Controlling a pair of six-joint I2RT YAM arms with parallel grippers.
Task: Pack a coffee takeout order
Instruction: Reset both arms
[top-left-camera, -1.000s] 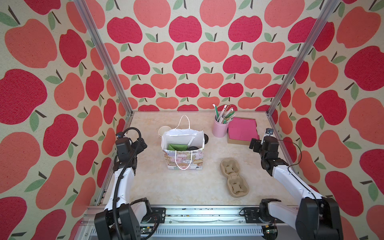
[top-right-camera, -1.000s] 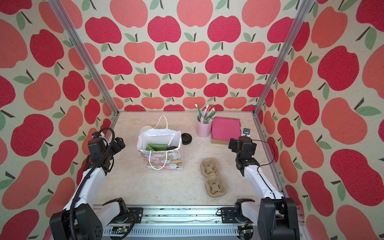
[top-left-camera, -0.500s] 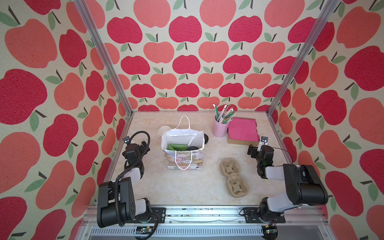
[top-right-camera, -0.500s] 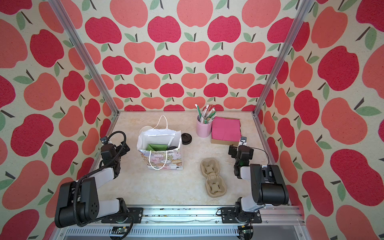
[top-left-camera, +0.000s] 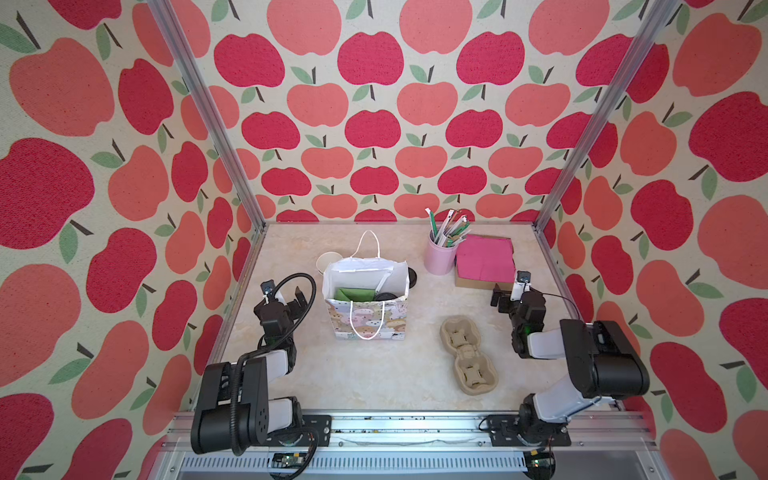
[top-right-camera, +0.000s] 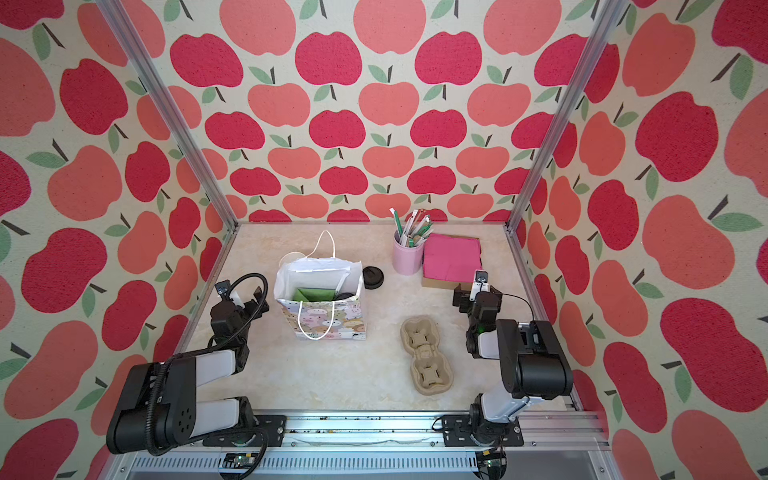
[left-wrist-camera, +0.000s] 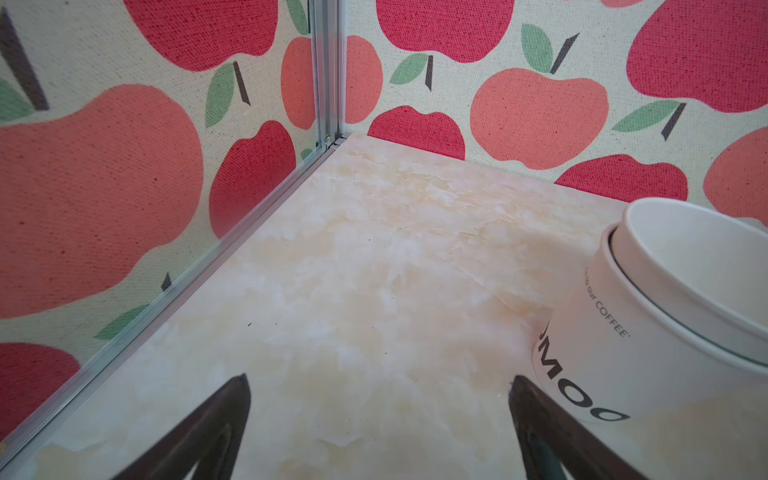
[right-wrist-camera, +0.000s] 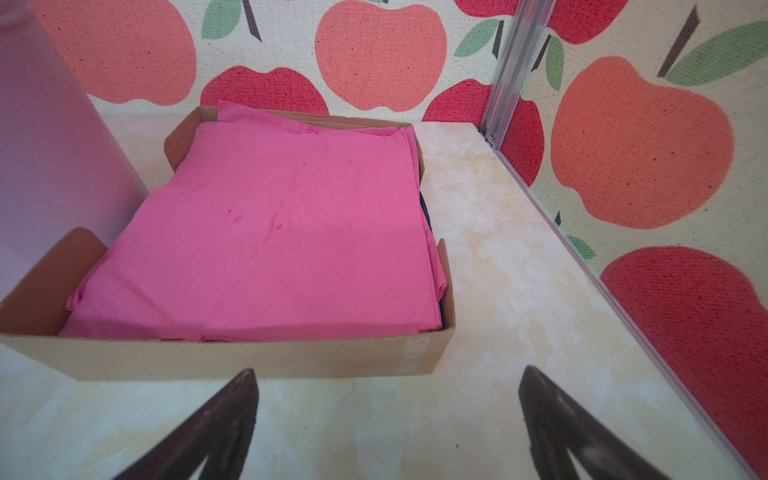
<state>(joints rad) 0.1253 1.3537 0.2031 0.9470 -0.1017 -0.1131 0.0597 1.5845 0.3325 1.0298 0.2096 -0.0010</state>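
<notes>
Green napkin (top-left-camera: 353, 294), straw (top-left-camera: 383, 281) sit in bag (top-left-camera: 365, 324); carrier (top-left-camera: 467, 357) outside at 4 o'clock. We log arms just folded home, left fingers (left-wrist-camera: 195, 440) and right fingers (right-wrist-camera: 208, 432) released, empty: packing seemingly over.

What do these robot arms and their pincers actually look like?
Both are built of boxy black joint housings joined by smooth white links: the left arm and the right arm. A thick ribbed black cable runs along the left one, a thin black wire along the right. The left gripper and right gripper each have two dark fingers tapering to points.
</notes>
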